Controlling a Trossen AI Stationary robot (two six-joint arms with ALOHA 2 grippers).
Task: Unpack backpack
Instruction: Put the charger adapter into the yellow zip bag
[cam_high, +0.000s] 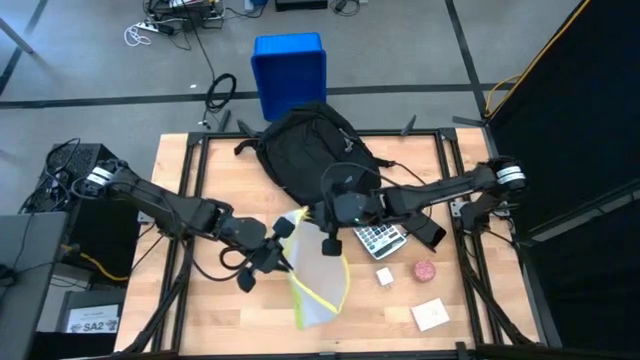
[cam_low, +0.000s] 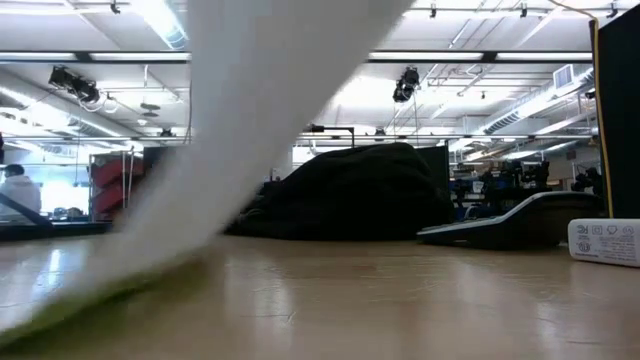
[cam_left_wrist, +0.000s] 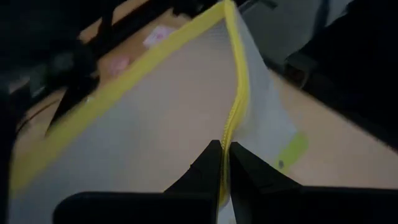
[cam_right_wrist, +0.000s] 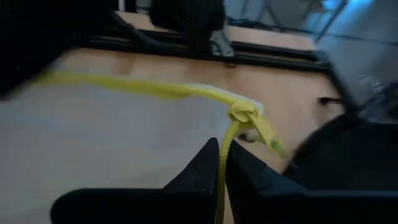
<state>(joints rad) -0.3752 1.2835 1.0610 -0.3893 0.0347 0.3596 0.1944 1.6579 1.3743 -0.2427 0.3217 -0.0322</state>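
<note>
The large black soft fabric backpack sits at the table's far edge, well behind both arms; the translucent white mesh pouch with yellow zip trim is out of it, held between the grippers near mid-table. You want to set this pouch down flat on bare wood, clear of the grey calculator — move both arms together so the trim doesn't twist. Your left gripper is clenched on the yellow edge; your right gripper is pinched tight on the yellow zip strip by its knotted pull.
</note>
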